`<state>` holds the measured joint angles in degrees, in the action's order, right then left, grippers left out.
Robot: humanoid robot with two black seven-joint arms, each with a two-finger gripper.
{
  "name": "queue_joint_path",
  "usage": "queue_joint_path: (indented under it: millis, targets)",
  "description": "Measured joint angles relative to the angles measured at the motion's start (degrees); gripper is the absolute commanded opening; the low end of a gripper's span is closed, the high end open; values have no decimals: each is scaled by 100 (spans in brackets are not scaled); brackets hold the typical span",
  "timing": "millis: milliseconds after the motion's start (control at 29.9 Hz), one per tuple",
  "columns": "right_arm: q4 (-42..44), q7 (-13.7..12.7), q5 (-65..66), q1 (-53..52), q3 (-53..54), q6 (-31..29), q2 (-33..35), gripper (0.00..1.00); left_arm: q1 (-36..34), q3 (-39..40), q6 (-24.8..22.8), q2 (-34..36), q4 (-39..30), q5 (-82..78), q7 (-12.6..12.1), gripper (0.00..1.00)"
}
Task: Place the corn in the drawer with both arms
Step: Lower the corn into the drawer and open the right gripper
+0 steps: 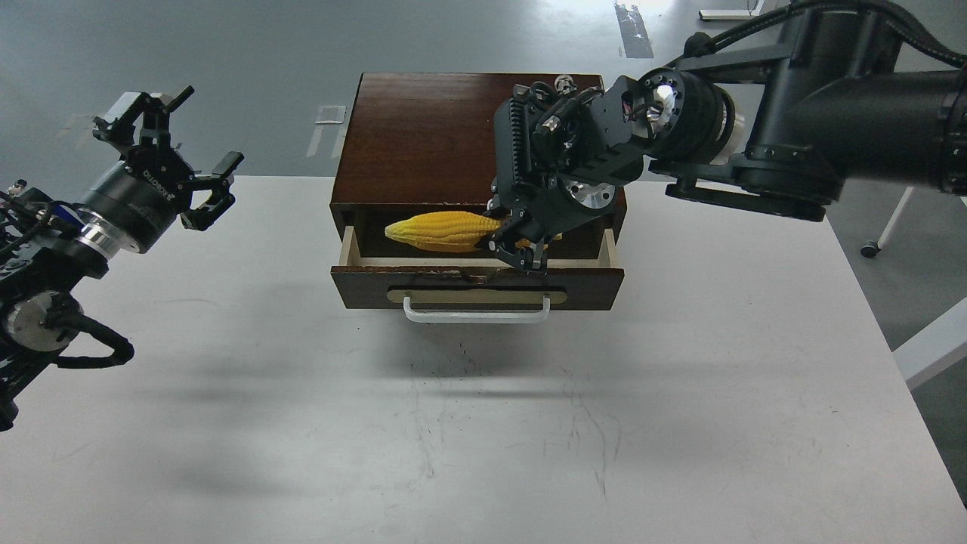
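Note:
The corn (442, 230), bright yellow and tapered, lies crosswise over the pulled-out drawer (476, 291), tip pointing left. My right gripper (517, 242) reaches down from the right and is shut on the corn's thick right end, just above the drawer's opening. The drawer has a dark brown front, a brass plate and a white bar handle (476, 311). It sticks out of a dark brown wooden cabinet (423, 136). My left gripper (185, 147) is open and empty, held in the air well to the left of the cabinet.
The cabinet stands at the back middle of a white table (483, 423). The table's right edge runs diagonally at the far right, with a white chair leg and castor (872, 248) beyond it. Grey floor lies behind the table.

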<state>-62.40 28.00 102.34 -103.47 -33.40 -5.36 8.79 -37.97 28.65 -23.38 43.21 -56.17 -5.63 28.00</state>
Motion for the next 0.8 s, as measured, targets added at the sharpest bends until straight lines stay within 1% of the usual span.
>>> queue_joint_path:
  millis: [134, 434, 535, 601, 802]
  targets:
    - [-7, 0, -3, 1, 0, 5, 9, 43, 0, 0, 0, 7, 0, 0, 0, 99]
    - [-25, 0, -20, 1, 9, 8, 13, 52, 0, 0, 0, 12, 0, 0, 0, 99]
    - [-29, 0, -21, 1, 10, 9, 19, 56, 0, 0, 0, 12, 0, 0, 0, 99]
    - [-33, 0, -21, 1, 9, 9, 24, 62, 0, 0, 0, 12, 0, 0, 0, 99]
    - [-36, 0, -37, -12, 9, 59, 40, 64, 0, 3, -4, 12, 0, 0, 0, 99]
